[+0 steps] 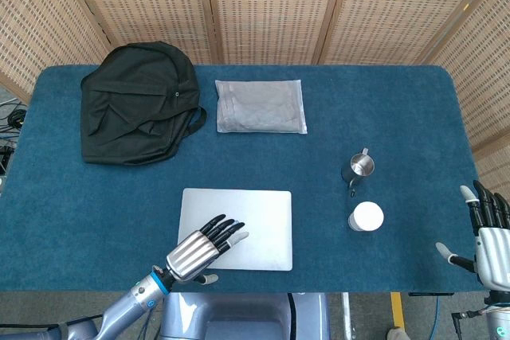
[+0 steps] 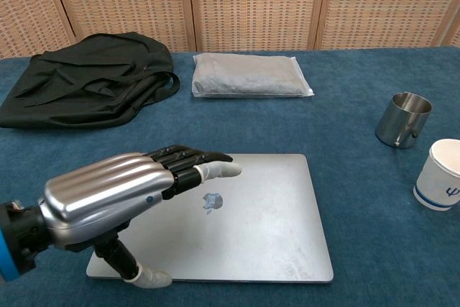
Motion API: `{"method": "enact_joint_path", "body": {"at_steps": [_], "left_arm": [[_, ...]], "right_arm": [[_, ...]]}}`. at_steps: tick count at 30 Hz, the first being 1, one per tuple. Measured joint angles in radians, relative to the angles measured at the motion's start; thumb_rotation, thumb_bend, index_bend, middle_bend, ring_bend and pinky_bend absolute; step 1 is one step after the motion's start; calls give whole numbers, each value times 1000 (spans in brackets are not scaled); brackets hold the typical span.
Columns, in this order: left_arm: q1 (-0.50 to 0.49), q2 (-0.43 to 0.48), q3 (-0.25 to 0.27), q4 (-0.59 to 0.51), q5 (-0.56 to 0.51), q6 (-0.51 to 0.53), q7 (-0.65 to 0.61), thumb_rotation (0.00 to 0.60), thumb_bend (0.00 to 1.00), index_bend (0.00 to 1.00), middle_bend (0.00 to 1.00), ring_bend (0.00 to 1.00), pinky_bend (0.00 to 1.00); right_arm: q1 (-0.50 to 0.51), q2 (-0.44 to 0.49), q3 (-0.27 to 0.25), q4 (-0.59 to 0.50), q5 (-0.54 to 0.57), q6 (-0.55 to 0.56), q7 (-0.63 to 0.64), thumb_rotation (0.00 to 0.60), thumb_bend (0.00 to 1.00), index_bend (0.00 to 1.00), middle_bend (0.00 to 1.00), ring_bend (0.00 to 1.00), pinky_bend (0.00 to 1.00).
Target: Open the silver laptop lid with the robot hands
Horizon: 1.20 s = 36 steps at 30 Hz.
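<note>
The silver laptop (image 1: 235,229) lay closed and flat in the lower centre of the head view, on the blue-covered surface (image 1: 414,133), its logo visible on the lid in the chest view. The left hand (image 1: 199,250) was stretched over the lower left part of the lid, fingers (image 2: 215,170) extended and slightly apart, holding nothing; in the chest view it filled the lower left of the frame, the fingertips pointing toward the logo and the thumb hanging down by the laptop's near left corner. The palm did not touch the lid. The right hand (image 1: 490,236) sat at the lower right edge of the head view, well apart from the laptop, fingers upright and spread, empty. Right of the laptop stood a white paper cup (image 1: 366,216), and just above it in the frame a small steel pitcher (image 1: 360,168). In the upper left of the surface lay a black backpack (image 1: 139,103), and beside it, toward the upper centre, a grey packet in clear plastic (image 1: 261,107). Woven panel screens (image 1: 263,5) closed off the top of the frame.
</note>
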<state>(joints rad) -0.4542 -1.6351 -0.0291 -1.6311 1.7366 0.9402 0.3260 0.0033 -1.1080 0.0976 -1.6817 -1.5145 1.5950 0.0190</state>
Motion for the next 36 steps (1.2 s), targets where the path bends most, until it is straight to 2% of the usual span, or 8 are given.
{"method": "enact_joint_path", "body": {"at_steps": [15, 36], "left_arm": [[-68, -114, -10, 59, -101, -67, 153, 600, 0, 0, 0, 0, 0], [-114, -182, -8, 122, -198, -61, 263, 600, 34, 0, 0, 0, 0]], "right_arm": [[2, -3, -3, 1, -1, -5, -11, 600, 2, 30, 0, 0, 0], [7, -3, -3, 5, 5, -16, -8, 600, 2, 30, 0, 0, 0]]}}
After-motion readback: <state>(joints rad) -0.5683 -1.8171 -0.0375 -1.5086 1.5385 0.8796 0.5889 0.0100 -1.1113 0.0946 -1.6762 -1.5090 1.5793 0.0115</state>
